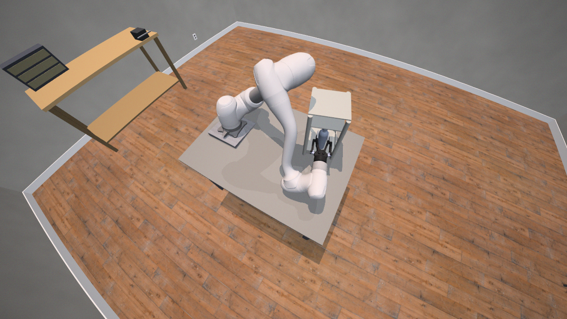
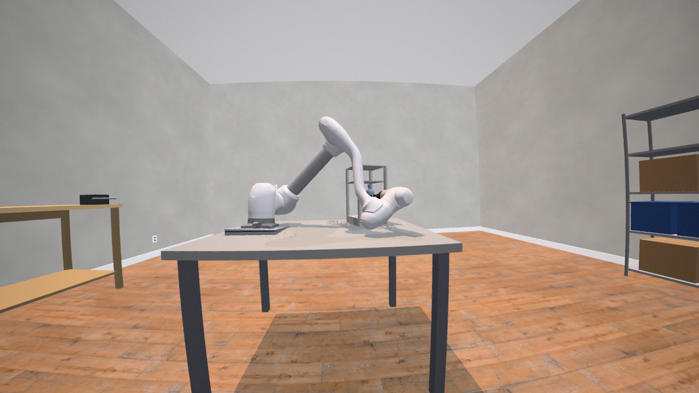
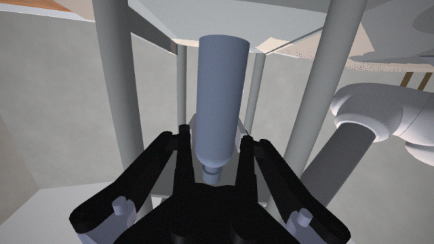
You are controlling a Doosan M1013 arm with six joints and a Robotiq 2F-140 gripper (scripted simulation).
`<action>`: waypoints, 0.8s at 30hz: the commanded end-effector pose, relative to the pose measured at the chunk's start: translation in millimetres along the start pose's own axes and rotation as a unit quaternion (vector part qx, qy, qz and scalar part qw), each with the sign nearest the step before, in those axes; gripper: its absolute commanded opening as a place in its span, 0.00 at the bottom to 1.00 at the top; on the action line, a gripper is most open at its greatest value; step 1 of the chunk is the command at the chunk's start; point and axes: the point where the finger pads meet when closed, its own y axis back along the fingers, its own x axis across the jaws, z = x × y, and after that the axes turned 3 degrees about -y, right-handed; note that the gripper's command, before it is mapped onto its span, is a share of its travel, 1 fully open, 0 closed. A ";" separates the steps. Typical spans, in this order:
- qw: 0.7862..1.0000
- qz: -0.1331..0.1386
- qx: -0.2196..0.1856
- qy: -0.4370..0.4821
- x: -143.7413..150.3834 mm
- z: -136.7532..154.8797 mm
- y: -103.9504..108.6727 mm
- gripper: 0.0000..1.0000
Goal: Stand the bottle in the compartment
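Top view: the bottle [image 1: 323,137] is held in the closed gripper [image 1: 321,151], at the unit's [image 1: 331,103] front. Exterior view: little is shown; the bottle is carried above the tabletop [image 2: 312,244]. Wrist view: the bottle is seen between the front posts; setting down and release are judged left.

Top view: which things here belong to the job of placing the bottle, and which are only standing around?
Part of the job:
- bottle, held in the gripper
- shelving unit
- table

Only standing around:
- wooden bench with a black box
- dark-framed panel at the bench's end
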 end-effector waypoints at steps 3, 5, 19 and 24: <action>1.000 0.000 0.000 0.000 0.0 0.2 -5.9 0.00; 1.000 0.000 0.000 0.000 0.0 0.2 -8.5 0.00; 1.000 0.000 0.000 0.000 0.0 0.2 -16.1 0.00; 1.000 0.000 0.000 0.000 0.0 0.2 -16.4 0.00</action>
